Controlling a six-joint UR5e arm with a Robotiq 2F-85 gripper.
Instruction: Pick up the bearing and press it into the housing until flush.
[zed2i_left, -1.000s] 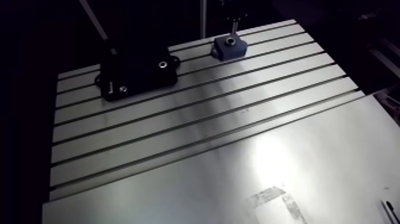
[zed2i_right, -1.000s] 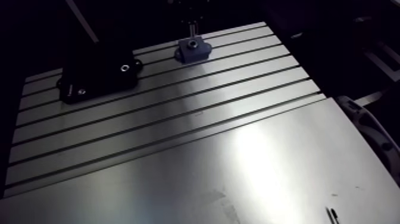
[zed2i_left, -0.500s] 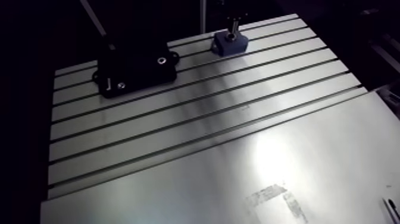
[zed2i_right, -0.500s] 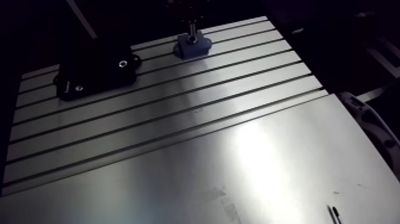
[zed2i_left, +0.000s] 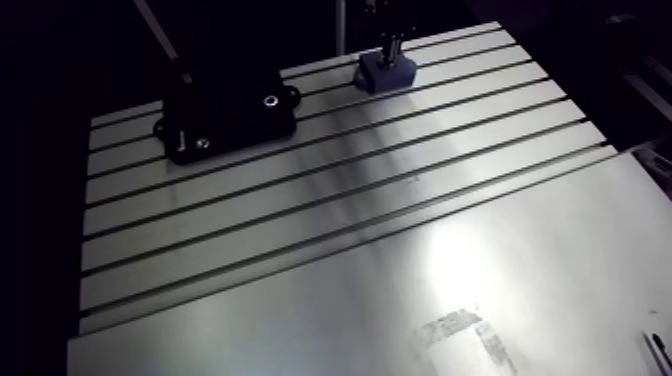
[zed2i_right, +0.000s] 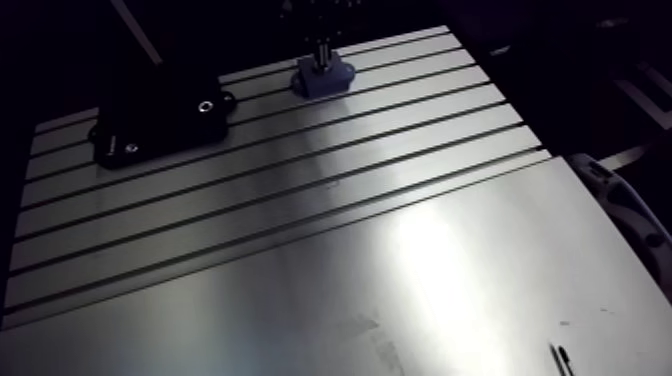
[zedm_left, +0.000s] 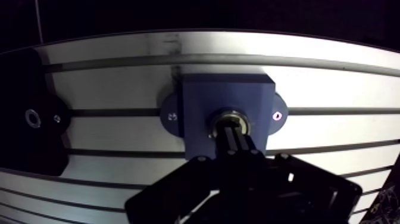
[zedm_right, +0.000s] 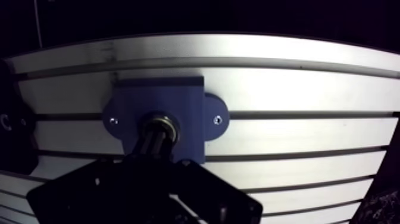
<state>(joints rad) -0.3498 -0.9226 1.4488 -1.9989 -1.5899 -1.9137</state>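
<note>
the jaws are standing clenched together, tips sitting squarely on the bearing (zedm_left: 228, 113), which is resting in the bore of the blue housing (zedm_left: 202, 95) on the desk (zedm_left: 333, 86); the push is lying straight down.

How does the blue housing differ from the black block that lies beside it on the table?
The blue housing is smaller than the black block, which is broader. The gripper, fingers together, meets the blue housing's central bore, where a metal ring shows; nothing hangs over the black block. The black block shows only small bright-rimmed holes. Both rest on the slotted table, apart from each other.
</note>
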